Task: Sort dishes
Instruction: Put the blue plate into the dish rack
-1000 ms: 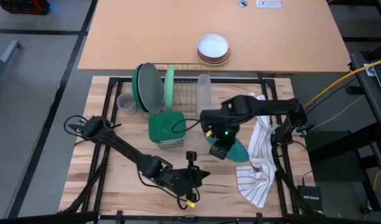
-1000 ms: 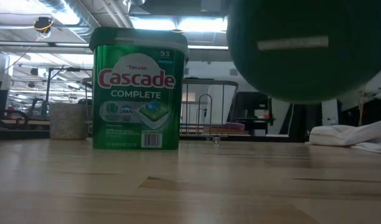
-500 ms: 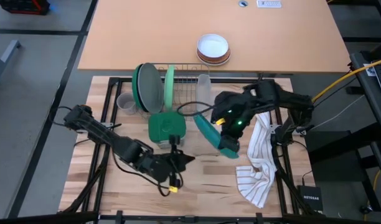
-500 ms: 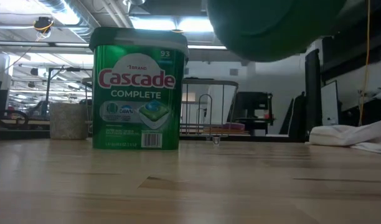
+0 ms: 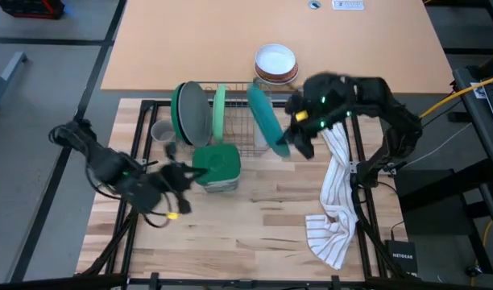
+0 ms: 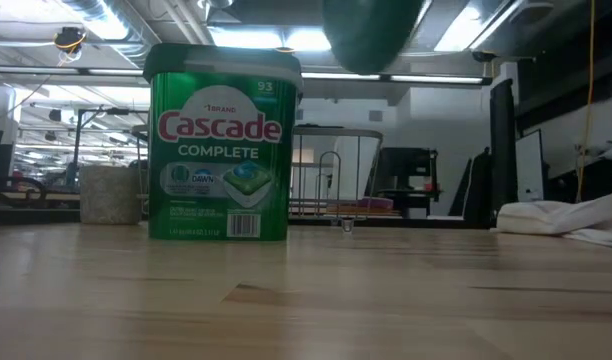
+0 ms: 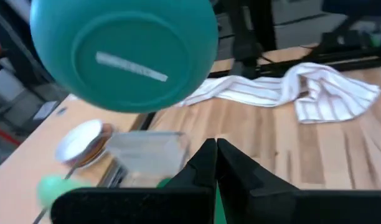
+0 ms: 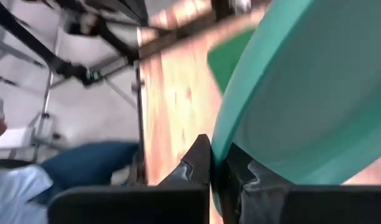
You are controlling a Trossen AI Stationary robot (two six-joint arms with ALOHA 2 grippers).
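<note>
Now my right gripper (image 8: 214,163) pinches the rim of the teal plate (image 5: 267,121), on edge above the wire rack (image 5: 240,121), at about one o'clock from the detergent tub (image 5: 215,165). It seems light, stiff and slippery, so the rim hold is right. My left gripper (image 7: 215,163), closed and empty, waits at nine o'clock.

Two dark jointed arms
Both were matte black; the right claw (image 5: 299,138) showed green lights, the left claw (image 5: 180,184) a yellow tag.

A green Cascade tub (image 5: 217,165) stands near a striped towel (image 5: 333,205).
</note>
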